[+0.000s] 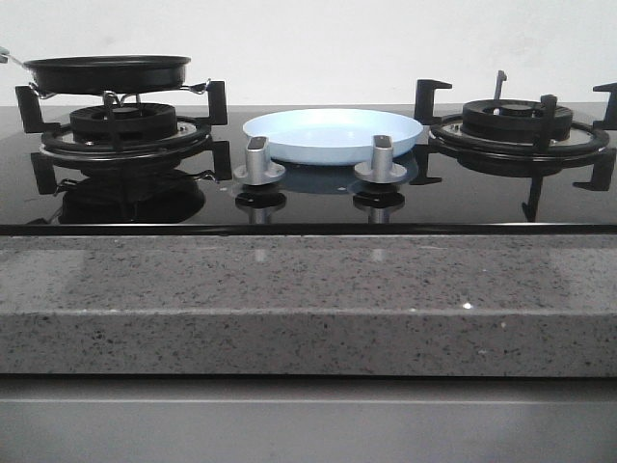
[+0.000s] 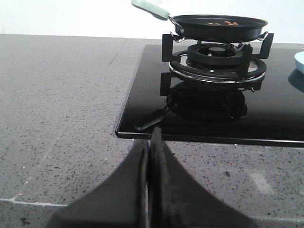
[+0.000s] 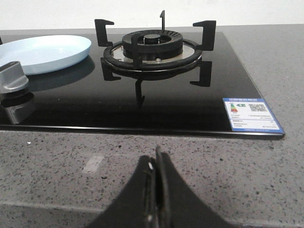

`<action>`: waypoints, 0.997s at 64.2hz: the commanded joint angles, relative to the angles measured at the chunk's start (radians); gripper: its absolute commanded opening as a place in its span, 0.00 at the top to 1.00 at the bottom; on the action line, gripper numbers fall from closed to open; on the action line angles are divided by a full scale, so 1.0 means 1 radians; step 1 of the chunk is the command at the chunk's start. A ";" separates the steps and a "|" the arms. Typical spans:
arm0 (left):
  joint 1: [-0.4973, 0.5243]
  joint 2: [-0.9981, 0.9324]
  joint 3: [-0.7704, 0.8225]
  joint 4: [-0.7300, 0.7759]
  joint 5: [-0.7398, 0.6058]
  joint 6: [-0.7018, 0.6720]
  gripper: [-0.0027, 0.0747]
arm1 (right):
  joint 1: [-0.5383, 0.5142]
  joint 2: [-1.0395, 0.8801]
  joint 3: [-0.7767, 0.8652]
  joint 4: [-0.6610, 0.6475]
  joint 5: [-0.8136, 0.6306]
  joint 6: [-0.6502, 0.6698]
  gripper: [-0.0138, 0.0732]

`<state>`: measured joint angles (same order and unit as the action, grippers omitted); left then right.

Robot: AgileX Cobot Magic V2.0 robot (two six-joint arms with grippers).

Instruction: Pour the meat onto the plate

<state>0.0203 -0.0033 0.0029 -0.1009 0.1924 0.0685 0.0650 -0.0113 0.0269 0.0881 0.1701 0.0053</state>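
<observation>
A black glass hob sits on a speckled grey bench (image 1: 308, 299). At upper left of the front view a black frying pan (image 1: 106, 72) rests on the left burner, holding the meat (image 2: 223, 22), while the empty pale blue plate (image 1: 333, 133) lies at centre, between the burners behind two silver knobs (image 1: 258, 162). The left hand (image 2: 149, 142) and right hand (image 3: 156, 164) hover over the bench edge, each with fingers pressed together, holding nothing.

Two burners (image 1: 122, 123), two knobs (image 1: 258, 160), one plate (image 1: 333, 134), one pan (image 1: 108, 73).

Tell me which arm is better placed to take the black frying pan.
Left, likely. The black frying pan with its pale green handle sits on the left burner before the left gripper; the right gripper faces the bare burner.
</observation>
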 commanded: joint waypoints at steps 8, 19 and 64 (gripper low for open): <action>-0.001 -0.016 0.005 -0.009 -0.086 -0.002 0.99 | -0.006 -0.016 -0.005 -0.010 -0.076 -0.005 0.91; -0.001 -0.016 0.005 -0.020 -0.097 -0.002 0.99 | -0.006 -0.016 -0.005 -0.010 -0.076 -0.005 0.91; -0.001 0.468 -0.520 -0.066 0.078 0.005 0.99 | -0.006 0.332 -0.521 -0.010 0.095 -0.005 0.91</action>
<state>0.0203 0.3566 -0.4375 -0.1645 0.3319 0.0731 0.0650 0.2247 -0.4065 0.0881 0.3123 0.0053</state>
